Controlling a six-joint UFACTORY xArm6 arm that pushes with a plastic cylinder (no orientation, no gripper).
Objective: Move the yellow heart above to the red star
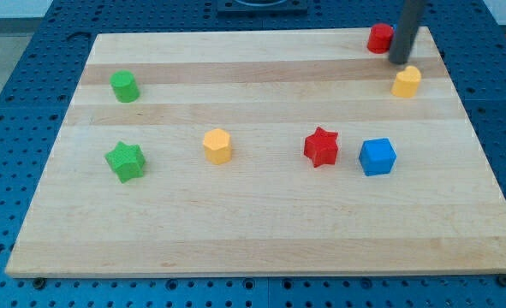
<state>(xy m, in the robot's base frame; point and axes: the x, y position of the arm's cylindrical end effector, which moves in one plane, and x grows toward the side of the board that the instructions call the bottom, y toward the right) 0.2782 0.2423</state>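
We carry no claw at all, so there is nothing to open or close and nothing held; our arm ends in a straight dark rod, and my tip rests on the pale wooden tabletop near its top right corner. The small yellow heart block lies just beside my tip, a little toward the view's bottom and slightly to the view's right, apart from it as far as we can tell. That is the relation the coming move turns on: the red star block sits well toward the view's bottom left of the heart, so we judge that the heart has to travel leftward to a spot on the top-edge side of the star, which means my tip should first come round to the heart's right side. A red block of unclear shape stands close to my tip on its left, near the top edge, and could be knocked on the way.
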